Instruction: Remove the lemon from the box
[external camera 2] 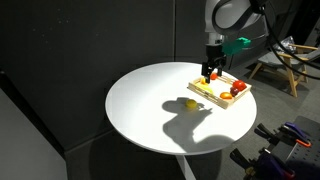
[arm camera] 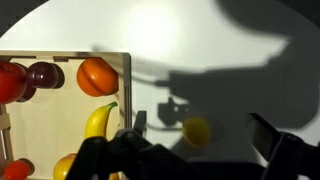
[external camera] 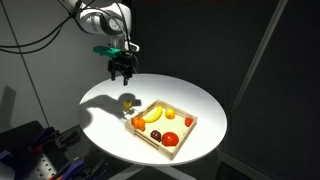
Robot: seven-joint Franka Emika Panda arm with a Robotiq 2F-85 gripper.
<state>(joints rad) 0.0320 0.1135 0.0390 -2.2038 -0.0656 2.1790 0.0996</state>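
Dark walls are surrounding a white table (external camera: 200,100). In an exterior view, the lemon (external camera: 127,101) is lying on the table near the box (external camera: 186,138), under the gripper (external camera: 121,72), whose fingers are standing apart and empty. In an exterior view, the lemon (external camera 2: 190,103) is sitting outside the box (external camera 2: 212,100). In the wrist view, the lemon (arm camera: 197,130) is resting beyond the box wall (arm camera: 127,80), while an orange (arm camera: 97,76) and a banana (arm camera: 98,120) are lying inside.

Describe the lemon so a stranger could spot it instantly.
Find the round white table, then the wooden tray of fruit on it. The lemon is the small yellow fruit lying alone on the tabletop outside the tray, rounder and shorter than the banana inside.
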